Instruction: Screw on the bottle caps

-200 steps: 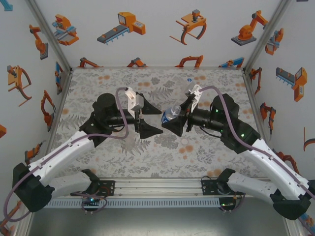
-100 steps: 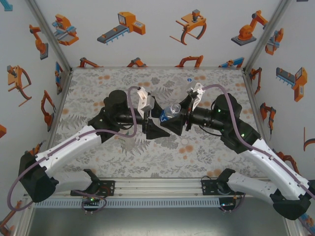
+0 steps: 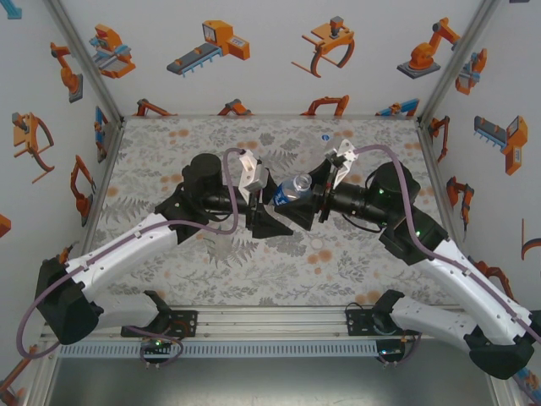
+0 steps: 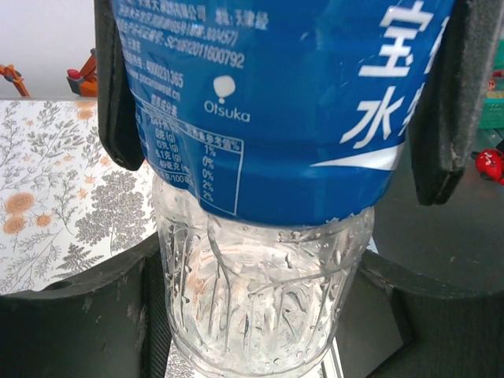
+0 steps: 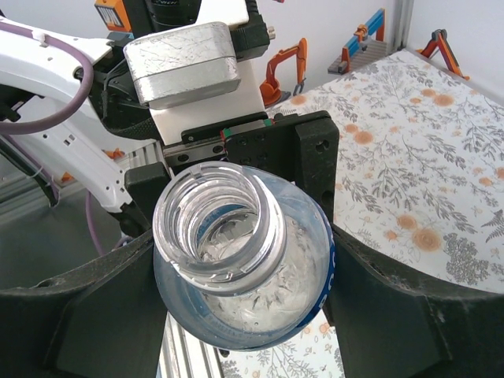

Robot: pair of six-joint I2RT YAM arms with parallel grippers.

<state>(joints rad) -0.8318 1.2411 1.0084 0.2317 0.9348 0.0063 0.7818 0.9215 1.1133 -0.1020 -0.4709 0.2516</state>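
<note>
Fingers [image 4: 71, 323] of the left gripper [image 3: 272, 210] open around the clear, ribbed base end of the blue-labelled bottle [image 4: 268, 118], viewed close up from the left wrist. On the near side of the left arm, on the floral tabletop [image 3: 161, 144], possibly a plain see-through bottle [image 3: 221, 244], upright, too faint for further detail.

At centre, the blue-labelled bottle in the air above the tabletop, roughly level between the two grippers: base toward the left arm, threaded mouth toward the right arm, mouth open and threads bare in the right wrist view. White lettering and a small printed table on the blue label.

Further right, the right gripper [image 3: 303, 196], fingers [image 5: 71, 323] clamped one on each side of the bottle's upper body, black pads flat against the label in the left wrist view. Beyond the bottle in the right wrist view, the left gripper's black fingers and silver-topped wrist housing.

On the tabletop on the near side of the right gripper and apart from it, a small white round cap [image 3: 318, 244]. At far right, white walls [image 3: 499, 51] with orange robot-arm prints.
</note>
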